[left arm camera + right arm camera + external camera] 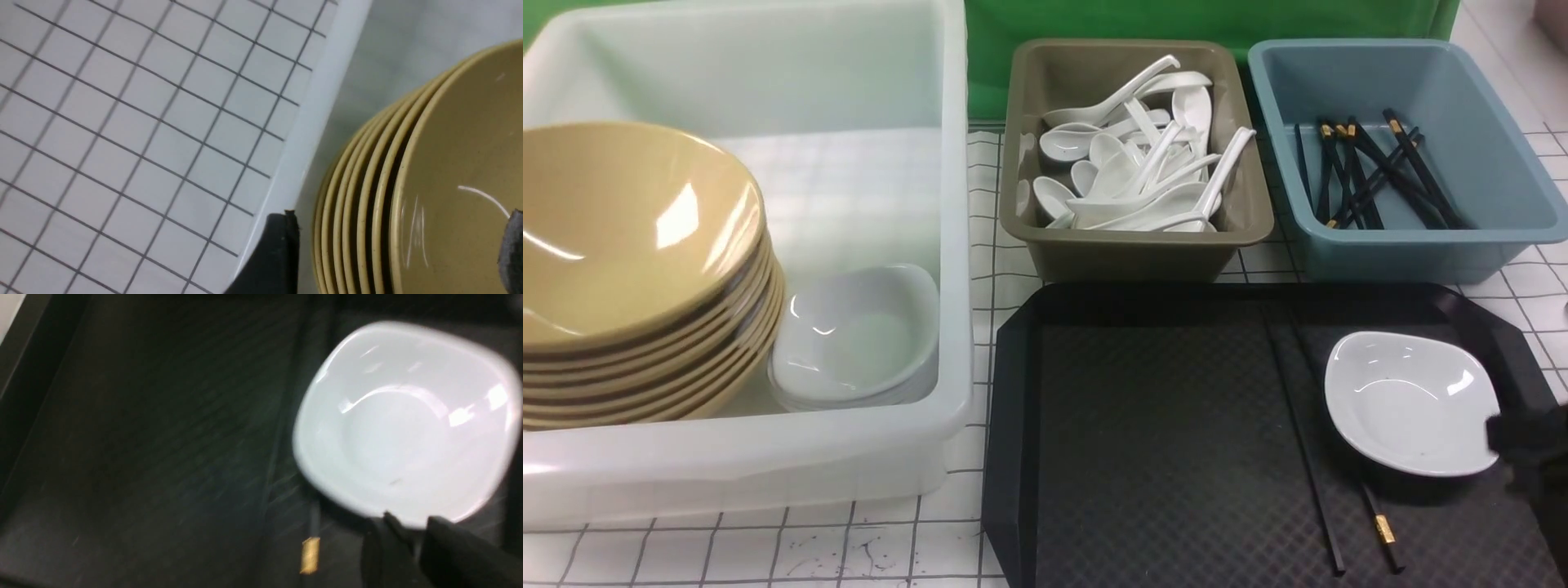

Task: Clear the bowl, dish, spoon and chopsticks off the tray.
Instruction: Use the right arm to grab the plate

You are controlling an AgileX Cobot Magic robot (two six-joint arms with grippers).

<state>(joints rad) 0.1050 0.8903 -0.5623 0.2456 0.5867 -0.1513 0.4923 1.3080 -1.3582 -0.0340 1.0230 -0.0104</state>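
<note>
Grid-lined white counter (768, 547), green backdrop (1176, 20). Left jaws spread wide: one finger (278, 249) sits outside the yellow stack by the white tub's (956, 245) rim, the other is over the inside of the bowl (457, 143). Neither clearly touches it. Bowl tops a stack of matching bowls in the tub, beside stacked white dishes (858, 335). Right jaws slightly apart, fingertips (384, 547) at the near rim of the dish (404, 424); blurred, can't tell if gripping. Dish lies on the right part of the tray (1160, 457), over one of the chopsticks (1307, 457); the other stick is just left of it. Behind the tray, olive tub (1135, 253) holds white spoons (1143, 163) and blue tub (1486, 245) holds loose black sticks (1372, 175).
</note>
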